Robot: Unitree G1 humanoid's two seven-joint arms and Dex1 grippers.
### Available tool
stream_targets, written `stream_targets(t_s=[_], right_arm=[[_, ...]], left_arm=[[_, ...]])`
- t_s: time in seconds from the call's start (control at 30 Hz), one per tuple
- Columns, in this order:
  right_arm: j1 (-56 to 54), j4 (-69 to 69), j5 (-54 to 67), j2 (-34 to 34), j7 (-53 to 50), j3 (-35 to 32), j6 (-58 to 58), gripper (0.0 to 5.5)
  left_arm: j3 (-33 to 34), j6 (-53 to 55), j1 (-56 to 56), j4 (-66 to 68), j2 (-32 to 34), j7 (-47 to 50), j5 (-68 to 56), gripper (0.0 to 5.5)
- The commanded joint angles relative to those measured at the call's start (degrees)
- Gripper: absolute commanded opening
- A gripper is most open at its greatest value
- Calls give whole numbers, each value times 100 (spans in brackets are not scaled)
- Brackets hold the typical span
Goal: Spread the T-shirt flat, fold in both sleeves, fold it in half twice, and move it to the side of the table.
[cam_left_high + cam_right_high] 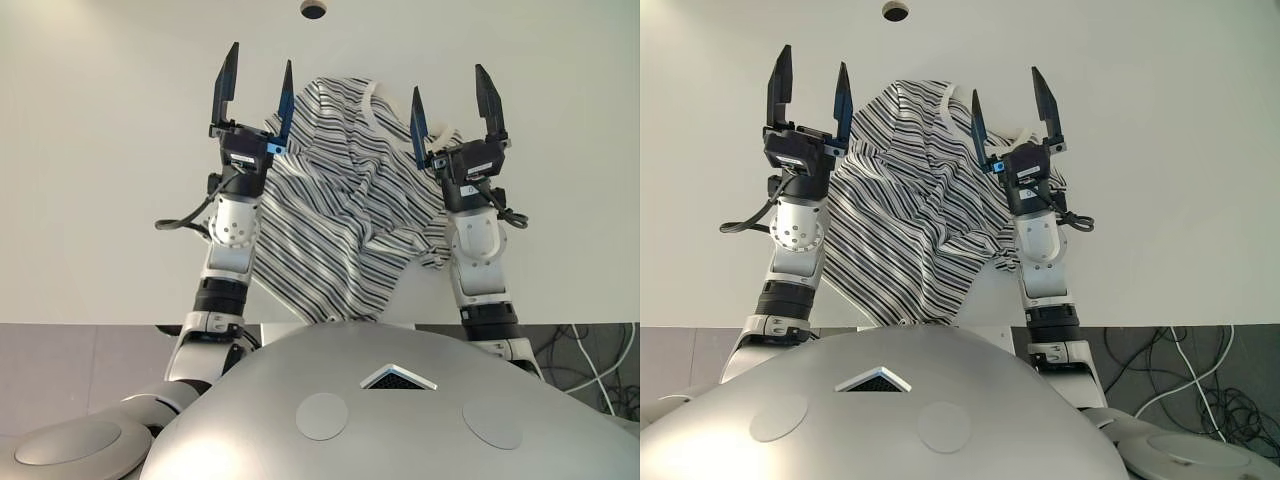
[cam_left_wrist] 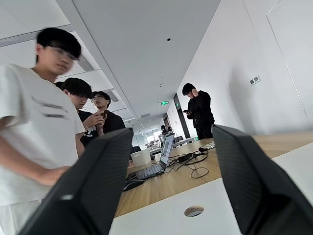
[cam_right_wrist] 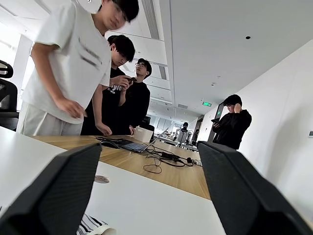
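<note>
Striped T-shirt (image 1: pixel 340 210) crumpled; sleeves hard to discern.

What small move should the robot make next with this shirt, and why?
The striped T-shirt lies crumpled on the table, with the left gripper and right gripper open and empty at its two sides. So probably lower both onto its outer edges and grip, ready to pull it flat.

An open laptop (image 2: pixel 157 165), a mouse (image 2: pixel 132 184) and tangled cables (image 2: pixel 194 160) lie on a wooden desk (image 2: pixel 171 185).
</note>
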Motion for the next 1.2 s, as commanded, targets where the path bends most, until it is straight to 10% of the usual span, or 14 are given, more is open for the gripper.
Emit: stream_targets(t_s=[0.03, 1.2], right_arm=[[-21, -21, -4, -28, -20, -24, 57, 366], [-104, 75, 18, -49, 79, 111, 159, 366]], left_arm=[[-3, 102, -30, 18, 38, -17, 37, 299], [-84, 165, -123, 102, 106, -25, 240, 299]])
